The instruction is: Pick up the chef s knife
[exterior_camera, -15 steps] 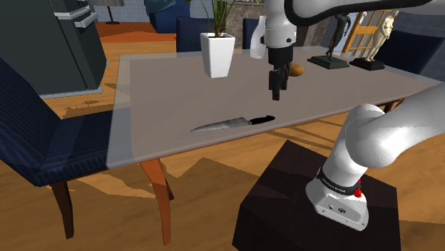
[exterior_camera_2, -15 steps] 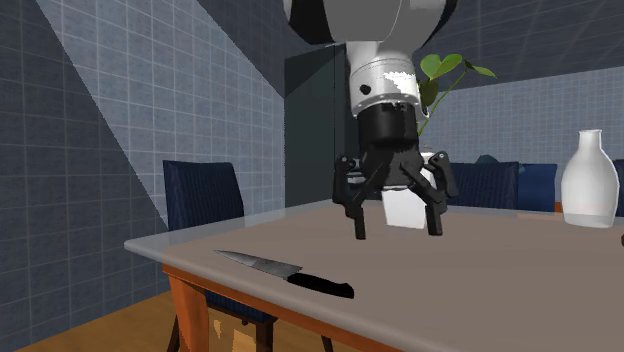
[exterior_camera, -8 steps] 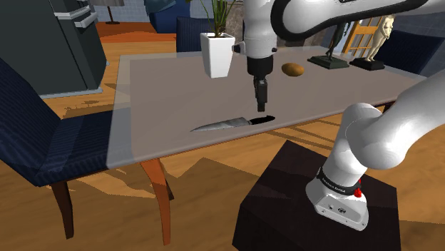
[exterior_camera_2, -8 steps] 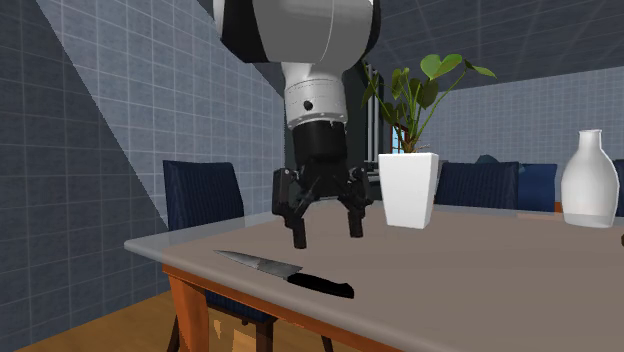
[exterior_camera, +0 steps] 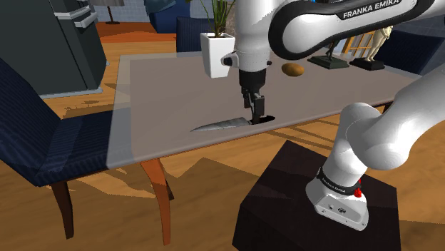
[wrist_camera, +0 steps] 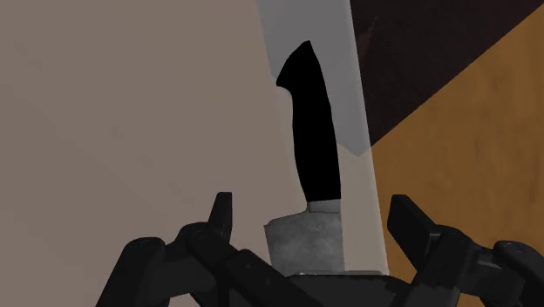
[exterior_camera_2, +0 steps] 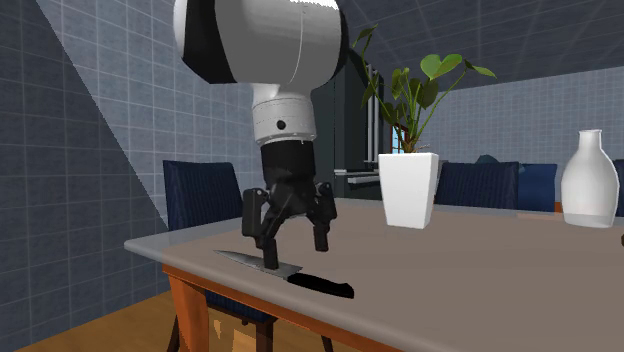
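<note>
Black-handled, grey-bladed: found the knife (exterior_camera: pixel 221 125) lying flat near the lower edge of the table (exterior_camera: pixel 142 93), middle of the shoulder view, and held the claw (exterior_camera_2: pixel 295 253) wide open, low astride the blade's heel, probably to close across its narrow width.

**One brand name, printed on the arm**

In the shoulder view the words "FRANKA EMIKA" stand in white capital letters on a dark part of the arm (exterior_camera: pixel 378 11). They are at about 1 o'clock in the picture, close to the top edge. The line of letters rises a little toward the right, following the link on which it is printed. Lower on the same arm, at about 4 o'clock, a black band (exterior_camera: pixel 336 187) goes around the white link just above the stand (exterior_camera: pixel 285 207). This band carries a short line of pale letters, but they are too small to read.
</note>
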